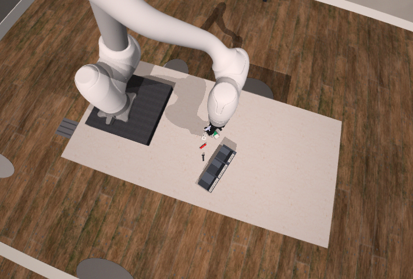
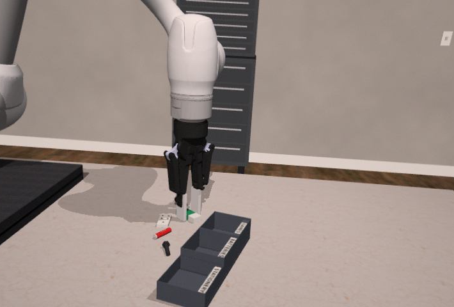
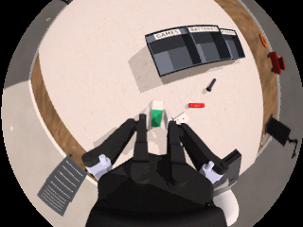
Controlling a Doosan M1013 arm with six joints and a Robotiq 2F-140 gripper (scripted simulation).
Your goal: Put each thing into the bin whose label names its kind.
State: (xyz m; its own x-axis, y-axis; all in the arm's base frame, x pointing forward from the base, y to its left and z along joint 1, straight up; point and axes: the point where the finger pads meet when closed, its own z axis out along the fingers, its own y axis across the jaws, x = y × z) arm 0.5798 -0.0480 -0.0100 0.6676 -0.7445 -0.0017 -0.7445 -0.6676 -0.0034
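The gripper point(image 2: 188, 212) is down at the bench point(image 2: 343, 235), its white fingers partly open astride a green and white eraser point(image 2: 192, 215), not yet pinching it. This looks like the grasp step; next it would need to close, lift and carry to the stationery bin point(image 2: 184, 282). The batteries bin point(image 2: 206, 245) and a third bin point(image 2: 227, 222) appear empty, as does the stationery bin
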